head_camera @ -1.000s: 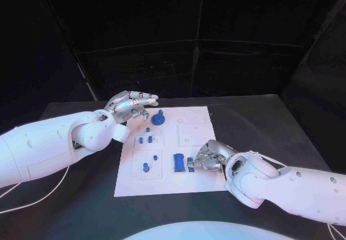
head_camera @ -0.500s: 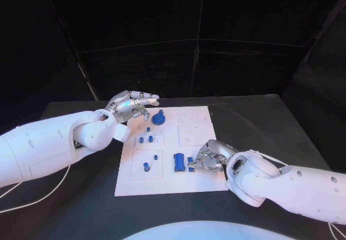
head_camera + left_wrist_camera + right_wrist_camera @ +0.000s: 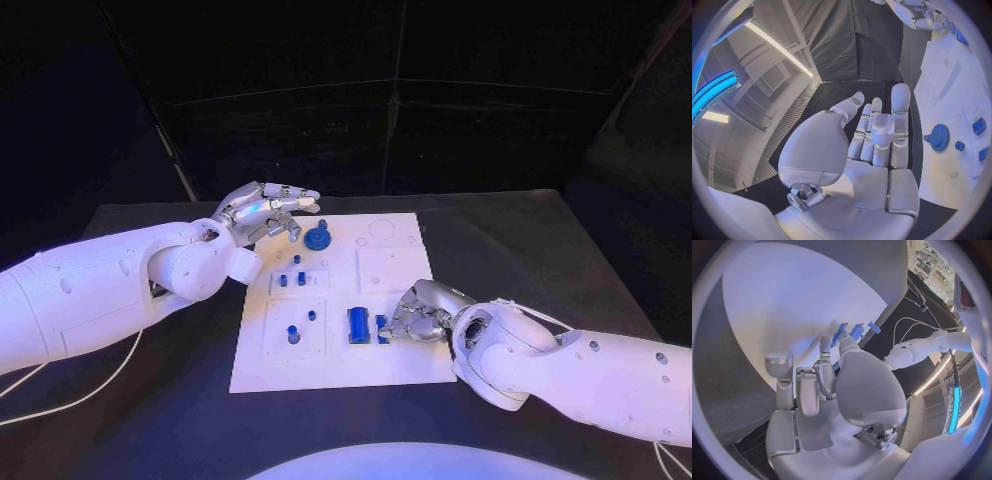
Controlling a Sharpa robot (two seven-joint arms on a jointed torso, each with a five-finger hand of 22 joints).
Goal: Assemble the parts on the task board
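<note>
Left hand (image 3: 264, 211) hovers over the far left corner of the white task board (image 3: 404, 360), its fingers spread and slightly curved, with nothing held in them. In the left wrist view the same hand (image 3: 873, 135) shows an empty palm and straight, parted fingers. Just beside it on the board stands a round blue gear (image 3: 319, 239), seen from the wrist as a toothed disc with a small knob at its side (image 3: 939, 137); the fingers are close to it but not touching it.

Right hand (image 3: 420, 312) hovers over the board's near right area, fingers curled downward toward a small blue block (image 3: 382, 329). Whether it truly grips that block or only hovers over it cannot be told. The right wrist view shows the fingertips (image 3: 826, 346) pointed toward the white board beside blue pieces (image 3: 856, 332).

A taller blue rectangular part (image 3: 356, 324) stands just left of that small block. Two small blue pegs (image 3: 291, 279) sit in a recess toward the board's left middle, and a blue round peg stands nearer the front left. The board lies on the black table (image 3: 548, 250).
</note>
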